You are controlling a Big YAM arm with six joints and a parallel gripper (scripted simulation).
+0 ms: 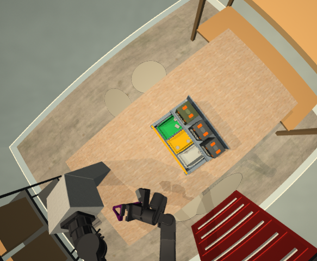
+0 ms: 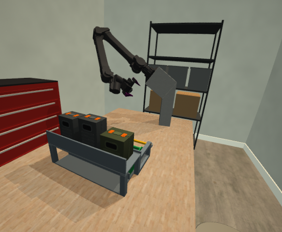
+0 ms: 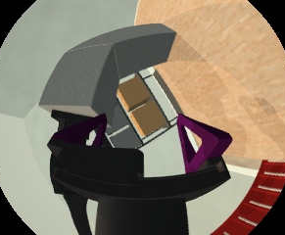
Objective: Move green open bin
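Observation:
The green open bin (image 1: 166, 129) sits upright in the lower front row of the blue-grey shelf (image 1: 208, 123) (image 2: 85, 151), at the end beside the yellow bin (image 1: 180, 141). Two small pale parts show inside it, near its back side. In the exterior view the green bin (image 2: 137, 148) is mostly hidden behind the olive case and the shelf. The shelf stands on the wooden table (image 1: 237, 70) (image 2: 166, 199). My gripper (image 1: 117, 210) (image 2: 136, 90) (image 3: 142, 117) is open and empty, high above the table and far from the bin, facing away from the shelf.
A white bin (image 1: 191, 156) is beside the yellow one. An olive case (image 1: 187, 111) (image 2: 115, 139) and two dark grey cases fill the raised back row. The arm's angular grey stand (image 1: 82, 191) (image 2: 160, 82) (image 3: 78, 78) is close to the gripper. A red cabinet (image 2: 18, 105) stands beside the table.

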